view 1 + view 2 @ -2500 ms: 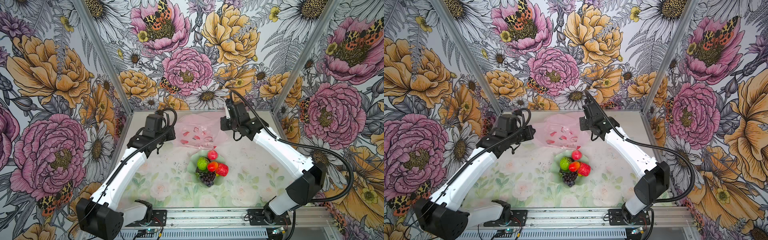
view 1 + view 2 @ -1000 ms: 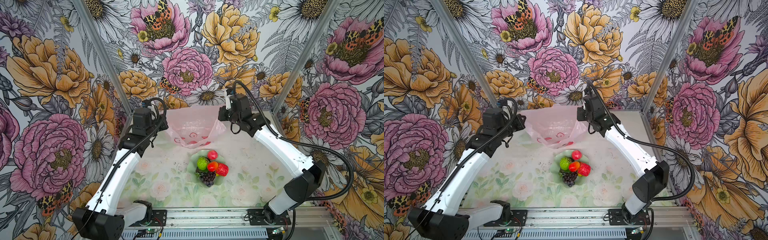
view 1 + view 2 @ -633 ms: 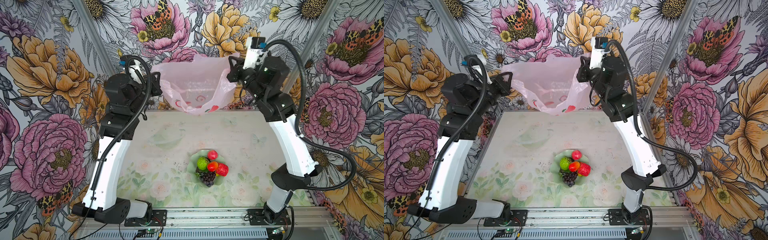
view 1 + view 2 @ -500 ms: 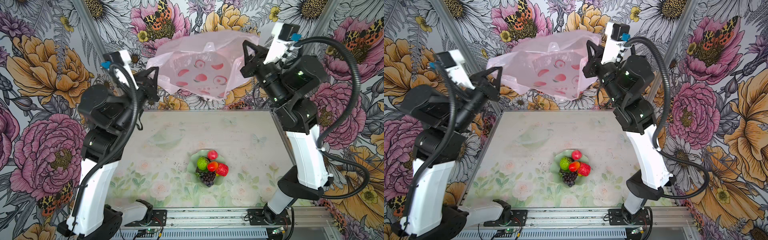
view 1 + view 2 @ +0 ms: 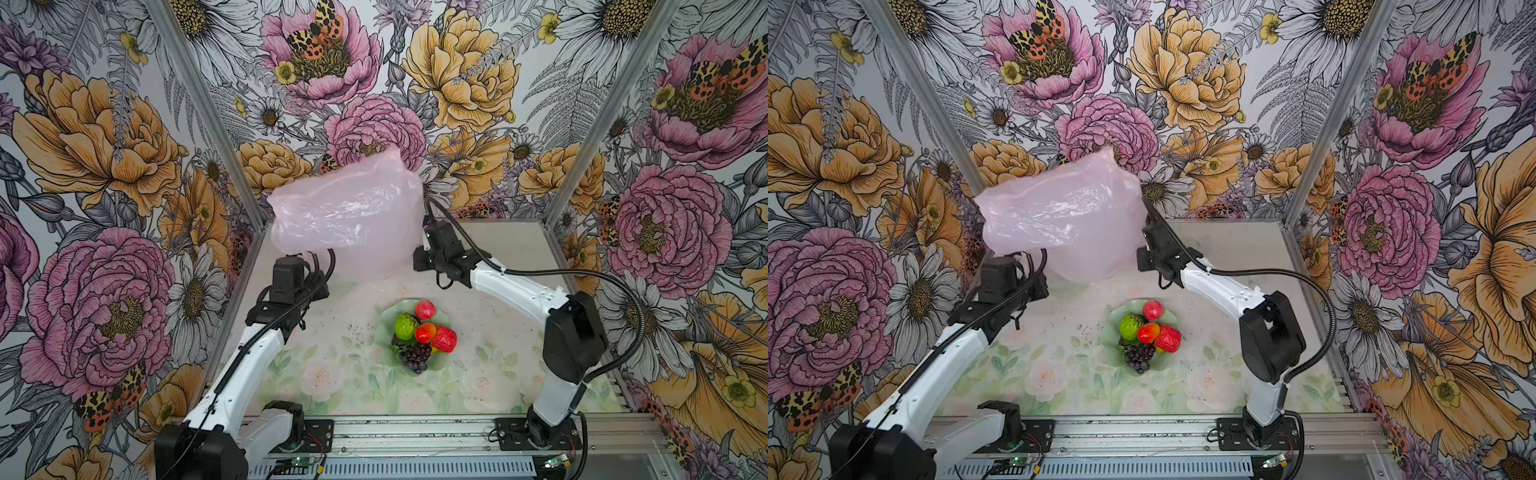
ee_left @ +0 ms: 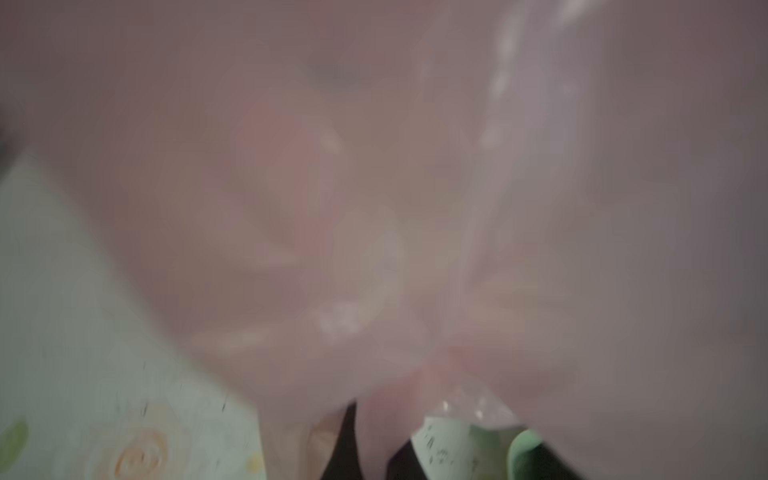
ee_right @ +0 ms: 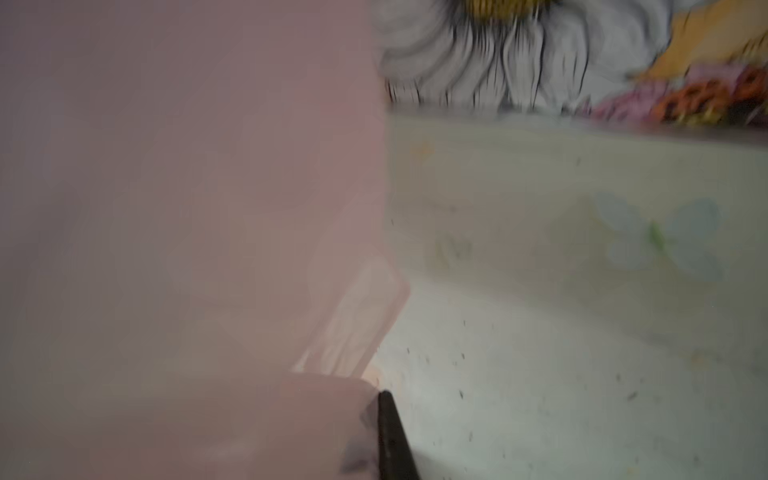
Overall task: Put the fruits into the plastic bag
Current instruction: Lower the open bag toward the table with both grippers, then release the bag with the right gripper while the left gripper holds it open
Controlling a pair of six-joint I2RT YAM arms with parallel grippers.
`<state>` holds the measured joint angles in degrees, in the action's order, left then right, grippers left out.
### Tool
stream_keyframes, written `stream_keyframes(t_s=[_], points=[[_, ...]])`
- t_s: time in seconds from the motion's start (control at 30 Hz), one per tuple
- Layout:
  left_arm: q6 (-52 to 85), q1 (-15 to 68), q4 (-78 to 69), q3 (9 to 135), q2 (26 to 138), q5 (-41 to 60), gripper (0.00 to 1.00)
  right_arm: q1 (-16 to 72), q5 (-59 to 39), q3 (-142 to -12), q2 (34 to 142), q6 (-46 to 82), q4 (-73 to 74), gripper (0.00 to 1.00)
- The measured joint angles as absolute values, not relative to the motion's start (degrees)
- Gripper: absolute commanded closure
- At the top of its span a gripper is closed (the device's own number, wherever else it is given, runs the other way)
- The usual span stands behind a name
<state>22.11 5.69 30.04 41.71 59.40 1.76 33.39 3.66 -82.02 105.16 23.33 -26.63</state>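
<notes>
**Plastic bag** (image 5: pixel 349 216) (image 5: pixel 1063 220): thin, translucent, pale pink. It is puffed full of air and creased, with glossy highlights on its upper face. In both top views it stands raised over the rear left of the surface (image 5: pixel 332 374). Both wrist views show it only as a pink blur.

**Fruits**: heaped together on a pale green dish (image 5: pixel 390 309) near mid-surface, clear of the bag.
- pink-red ball (image 5: pixel 425 309) at the rear
- bumpy green fruit (image 5: pixel 406 326) on the left
- orange-red fruit (image 5: pixel 424 332) in the centre
- glossy red fruit (image 5: pixel 444 338) on the right
- dark purple grape bunch (image 5: pixel 417 356) at the front rim
</notes>
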Motion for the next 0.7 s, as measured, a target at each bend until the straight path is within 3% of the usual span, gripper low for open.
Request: stream_keyframes(t_s=[0.2, 0.37, 0.7], points=[[28.2, 4.8, 35.0, 44.0, 42.7, 3.9, 1.00, 31.4, 1.4, -91.0, 103.3, 23.6, -29.1, 1.00], [30.4, 4.7, 31.9, 47.1, 41.6, 5.5, 1.00, 30.7, -0.3, -96.7, 101.1, 23.6, -24.5, 1.00], [32.9, 4.7, 33.3, 44.3, 38.9, 5.9, 1.00, 30.8, -1.4, -94.3, 102.2, 23.6, -25.5, 1.00]])
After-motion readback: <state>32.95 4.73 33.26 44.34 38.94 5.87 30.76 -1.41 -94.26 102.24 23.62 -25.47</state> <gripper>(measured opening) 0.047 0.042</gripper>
